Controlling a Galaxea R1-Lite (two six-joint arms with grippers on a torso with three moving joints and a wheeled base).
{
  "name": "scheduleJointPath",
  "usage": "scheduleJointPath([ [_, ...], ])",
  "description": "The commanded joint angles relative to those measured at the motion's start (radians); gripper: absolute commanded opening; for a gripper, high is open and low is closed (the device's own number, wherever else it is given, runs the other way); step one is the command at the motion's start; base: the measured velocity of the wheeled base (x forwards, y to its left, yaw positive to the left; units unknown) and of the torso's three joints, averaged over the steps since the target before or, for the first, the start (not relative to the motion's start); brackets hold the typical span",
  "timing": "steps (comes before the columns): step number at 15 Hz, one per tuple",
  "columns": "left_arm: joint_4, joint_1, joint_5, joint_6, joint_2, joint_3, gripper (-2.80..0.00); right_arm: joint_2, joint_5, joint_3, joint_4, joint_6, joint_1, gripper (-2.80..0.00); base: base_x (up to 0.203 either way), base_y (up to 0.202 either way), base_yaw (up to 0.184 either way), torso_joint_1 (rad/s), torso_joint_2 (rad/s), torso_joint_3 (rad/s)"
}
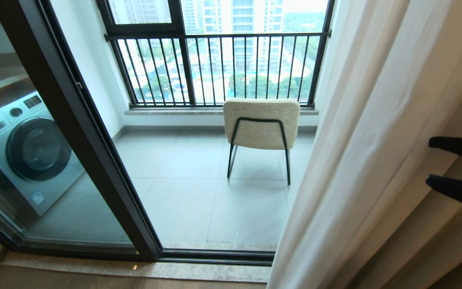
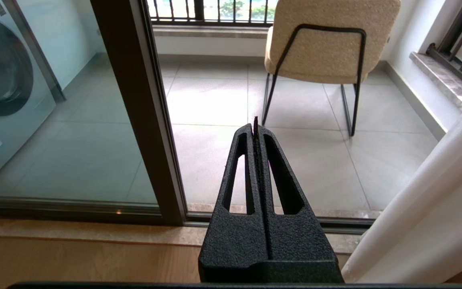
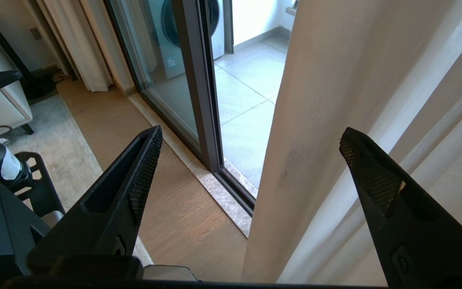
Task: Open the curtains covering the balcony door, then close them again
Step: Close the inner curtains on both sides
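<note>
The sheer white curtain [image 1: 355,132] hangs gathered in folds on the right, its edge beside the uncovered doorway. The balcony door [image 1: 94,160], glass in a black frame, stands on the left. My right gripper [image 1: 428,160] reaches in from the right edge, open, its tips in front of the curtain's folds. In the right wrist view the curtain [image 3: 327,100] hangs between the wide-apart fingers of the right gripper [image 3: 251,132], untouched by either pad. My left gripper [image 2: 255,124] is shut on nothing, low and pointing at the doorway, with the curtain [image 2: 435,208] to its right.
A tan drape [image 1: 435,249] hangs behind the sheer panel. On the balcony a beige chair [image 1: 261,124] faces the black railing [image 1: 215,68]. A washing machine [image 1: 26,152] shows through the glass. A stone threshold [image 1: 134,271] runs along the door track.
</note>
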Motion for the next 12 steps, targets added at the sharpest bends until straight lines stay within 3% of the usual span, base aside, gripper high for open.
scheduleJointPath([
  [1, 0.000, 0.000, 0.001, -0.001, 0.000, 0.000, -2.80, 0.020, -0.003, -0.015, -0.002, 0.002, 0.010, 0.00, 0.000, 0.000, 0.000, 0.000, 0.00, 0.000],
  [6, 0.000, 0.000, -0.001, -0.001, 0.000, 0.000, -2.80, 0.025, -0.006, -0.094, -0.045, 0.157, 0.054, 0.00, 0.000, 0.000, 0.000, 0.000, 0.00, 0.000],
  [12, 0.000, 0.000, -0.001, -0.001, 0.000, 0.000, -2.80, 0.123, -0.007, -0.095, -0.144, 0.161, 0.055, 0.00, 0.000, 0.000, 0.000, 0.000, 0.00, 0.000],
])
